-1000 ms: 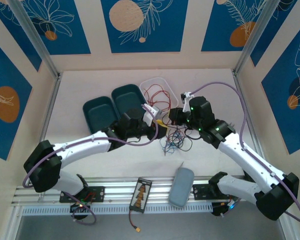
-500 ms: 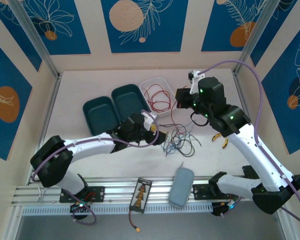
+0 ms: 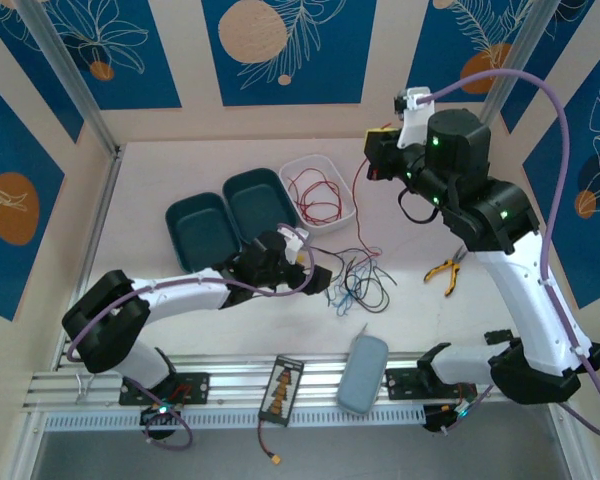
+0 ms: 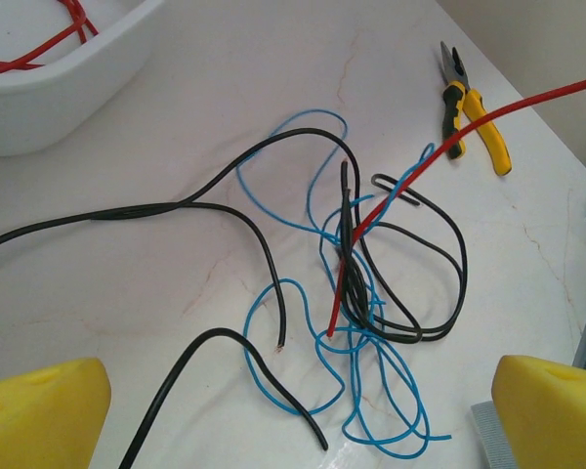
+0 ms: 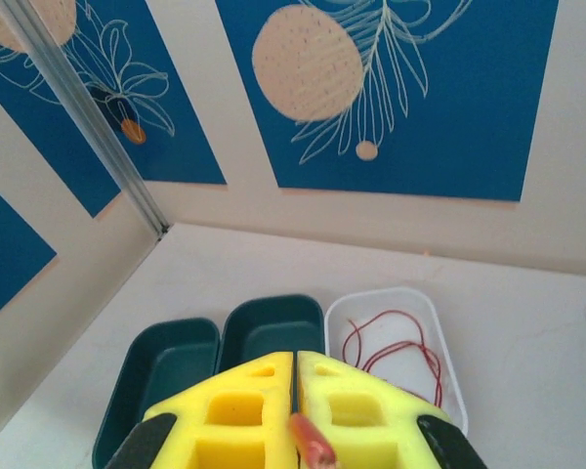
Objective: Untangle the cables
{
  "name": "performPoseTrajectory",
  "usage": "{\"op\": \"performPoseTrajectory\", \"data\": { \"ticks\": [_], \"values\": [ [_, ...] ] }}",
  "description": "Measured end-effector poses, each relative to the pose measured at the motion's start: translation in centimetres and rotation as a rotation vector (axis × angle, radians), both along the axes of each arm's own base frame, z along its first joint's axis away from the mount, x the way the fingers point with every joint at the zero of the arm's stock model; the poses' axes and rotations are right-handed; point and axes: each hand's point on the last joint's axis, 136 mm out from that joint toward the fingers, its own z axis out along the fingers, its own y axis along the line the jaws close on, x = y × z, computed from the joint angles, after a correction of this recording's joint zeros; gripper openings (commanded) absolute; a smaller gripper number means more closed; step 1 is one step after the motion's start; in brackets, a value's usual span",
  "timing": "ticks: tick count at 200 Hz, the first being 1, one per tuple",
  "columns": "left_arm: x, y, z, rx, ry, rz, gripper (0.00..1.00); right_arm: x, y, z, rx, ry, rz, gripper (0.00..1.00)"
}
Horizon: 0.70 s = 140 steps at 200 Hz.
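Cables (image 3: 360,282): loose tangle of black + blue wires, flat on the worktop (image 4: 78,293). It sits in front of the white tray (image 3: 342,205), between left tool (image 3: 315,276) and pliers (image 3: 442,270). One red wire (image 4: 420,176) leaves the knot in a slack curve and slants up to right tool (image 3: 378,158). Its lower end is loose in the blue loops.

Containers:
- White tray: glossy plastic, rounded corners, holds a slack coil of red wires.
- 2 dark teal trays (image 3: 198,232) (image 3: 258,200): side by side, just left of the white one, same rounded-rect shape.

Worktop: pale, smooth, faint marble-type veins.

Pliers: yellow/black grips, steel nose, lying flat, apart from the tangle.

Left tool: low over worktop, yellow pads (image 4: 39,410) spread wide, gripping nothing; tangle just ahead of them.

Right tool: raised high, yellow blocks pressed together, red wire pinched btw them (wrist view).
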Motion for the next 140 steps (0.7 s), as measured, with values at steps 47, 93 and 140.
{"op": "performPoseTrajectory", "data": {
  "ticks": [47, 93, 140],
  "values": [
    [-0.1, 0.8, 1.0, -0.011, -0.023, 0.019, 1.0, 1.5, 0.6, 3.6, -0.067, -0.079, 0.001, 0.0],
    [-0.1, 2.6, 5.9, -0.068, -0.12, 0.082, 1.0, 3.2, 1.2, 6.7, -0.107, -0.171, -0.009, 0.0],
    [-0.3, 6.8, 9.4, -0.08, -0.212, 0.217, 1.0, 6.5, 2.1, 7.3, -0.141, -0.223, -0.033, 0.0]
  ]
}}
